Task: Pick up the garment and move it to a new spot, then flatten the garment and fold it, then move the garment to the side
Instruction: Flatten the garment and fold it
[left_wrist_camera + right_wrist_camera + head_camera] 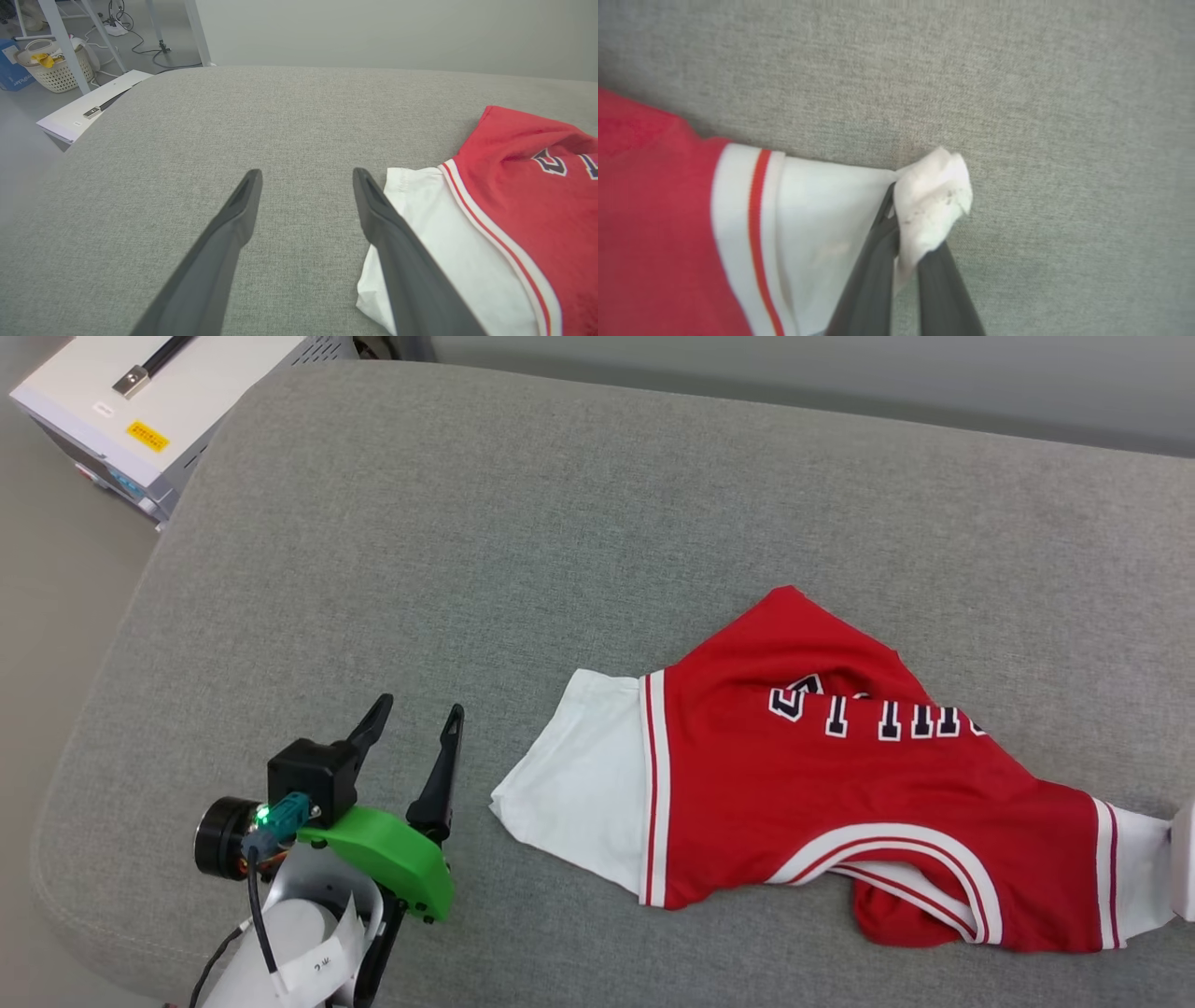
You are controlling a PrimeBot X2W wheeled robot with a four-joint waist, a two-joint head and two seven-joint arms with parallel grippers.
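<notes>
The garment lies rumpled on the grey cushion. The right claw pinches one white sleeve tip, probably to pull it flat. The left claw hovers spread wide and empty just beside the garment's other sleeve. Well apart from the garment, a basket on the floor holds something yellow.
</notes>
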